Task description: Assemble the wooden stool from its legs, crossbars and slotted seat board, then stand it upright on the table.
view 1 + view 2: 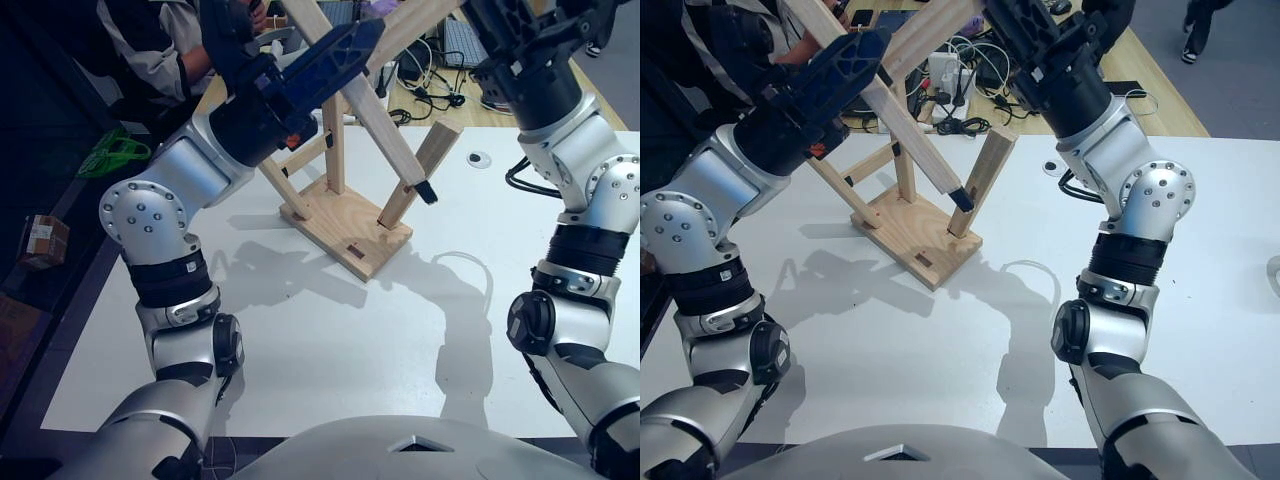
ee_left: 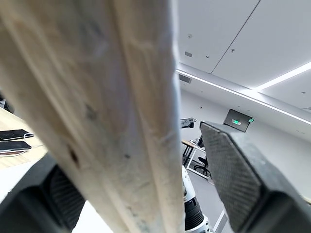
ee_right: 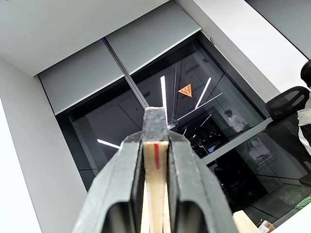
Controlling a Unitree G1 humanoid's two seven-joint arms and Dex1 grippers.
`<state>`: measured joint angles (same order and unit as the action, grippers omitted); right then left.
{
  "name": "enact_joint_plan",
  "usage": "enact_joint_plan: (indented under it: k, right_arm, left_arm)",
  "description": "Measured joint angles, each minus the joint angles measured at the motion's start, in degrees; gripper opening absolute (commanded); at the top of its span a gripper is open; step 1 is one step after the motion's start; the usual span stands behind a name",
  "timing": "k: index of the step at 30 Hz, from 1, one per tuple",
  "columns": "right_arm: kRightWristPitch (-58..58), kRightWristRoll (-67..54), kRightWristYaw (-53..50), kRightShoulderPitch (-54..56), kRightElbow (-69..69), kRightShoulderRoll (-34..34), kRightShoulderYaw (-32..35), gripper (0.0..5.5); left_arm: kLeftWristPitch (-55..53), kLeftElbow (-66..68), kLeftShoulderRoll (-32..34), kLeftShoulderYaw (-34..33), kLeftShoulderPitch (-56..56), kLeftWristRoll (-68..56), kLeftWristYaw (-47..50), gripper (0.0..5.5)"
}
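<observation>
Nearest you, the bench is bare white, with a pale loop of cable lying to your right. Beyond that strip the seat board lies flat on the bench, underside up, so you are building the stool upside down. Its near corner shows a small dark slot with nothing in it.

Three legs rise from the board: a slanted one on the left, an upright one behind and a slanted one on the right. A short crossbar joins the left leg to the upright one.

Above them, your left pincer is clamped on a long leg. It runs down at a slant, and its black-tipped end hangs just beside the right leg, above the board; I cannot tell whether it touches either. Your right pincer is higher and farther back, closed tight on a thin wooden slat that meets the long leg from behind.

By my reading you are somewhat past halfway. Left to do are seating the held leg in its slot, fitting the slat and any other crossbars, then turning the stool onto its feet.

Farthest off, a small round disc sits on the bench, and cables and devices clutter a wooden desk.
</observation>
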<state>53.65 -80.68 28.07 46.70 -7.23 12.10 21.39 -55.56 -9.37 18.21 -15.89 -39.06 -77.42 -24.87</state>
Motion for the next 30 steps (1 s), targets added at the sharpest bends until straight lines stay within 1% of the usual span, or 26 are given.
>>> enact_joint_plan:
  k: [3,14,30]
  right_arm:
    - [0.3,-0.1,0.6,-0.2,-0.1,0.0,0.0,0.40]
    - [0.8,-0.1,5.1,-1.0,-1.9,1.4,0.1,0.40]
    - [0.7,2.3,9.2,-1.6,-1.0,2.6,-1.1,0.40]
  left_arm:
    - [0.0,0.0,0.1,-0.3,0.0,-1.5,0.5,3.49]
    - [-0.2,0.1,2.1,-0.3,0.3,-5.4,1.9,2.12]
    - [-0.2,-0.3,2.9,0.4,1.3,-6.5,1.5,2.08]
